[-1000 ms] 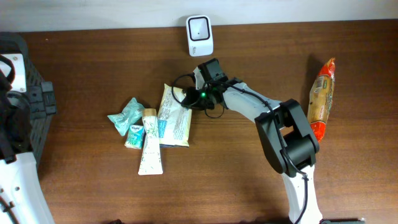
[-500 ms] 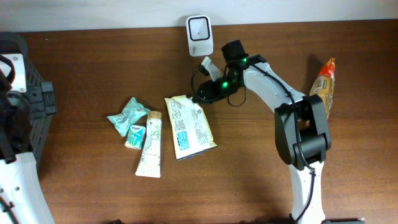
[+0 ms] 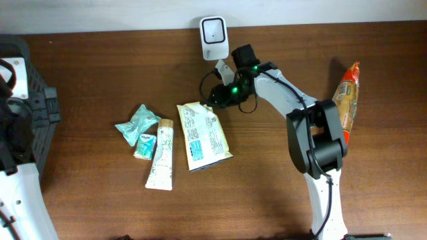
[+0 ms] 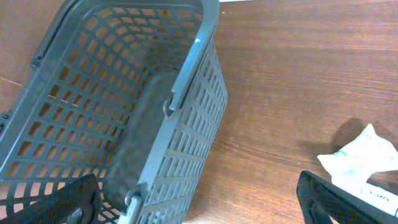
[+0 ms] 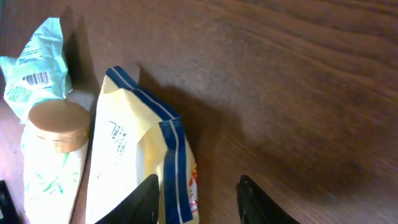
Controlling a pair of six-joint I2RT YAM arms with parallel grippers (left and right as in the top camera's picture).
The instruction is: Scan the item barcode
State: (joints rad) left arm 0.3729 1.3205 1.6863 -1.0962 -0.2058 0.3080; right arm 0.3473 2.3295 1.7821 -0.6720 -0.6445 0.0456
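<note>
A cream packet (image 3: 203, 137) with blue trim lies flat on the table, its printed back up. In the right wrist view its blue-striped top edge (image 5: 168, 155) sits between my fingers. My right gripper (image 3: 215, 100) (image 5: 199, 202) hovers low over that edge with its jaws apart, one finger (image 5: 146, 199) above the packet and the other over bare wood. The white scanner (image 3: 213, 37) stands at the back of the table, just beyond the gripper. My left gripper (image 4: 205, 208) is wide open beside the grey basket (image 4: 186, 118), with nothing in it.
Left of the packet lie a cream tube (image 3: 160, 155) and two teal sachets (image 3: 137, 123); one sachet (image 5: 37, 68) shows a barcode. An orange snack bag (image 3: 345, 100) lies at the far right. The grey basket (image 3: 30, 100) fills the left edge.
The packet was swivelled a little and slid right, its printed back still up. My right gripper let go, rose toward the scanner, then came back down to the packet's top edge.
</note>
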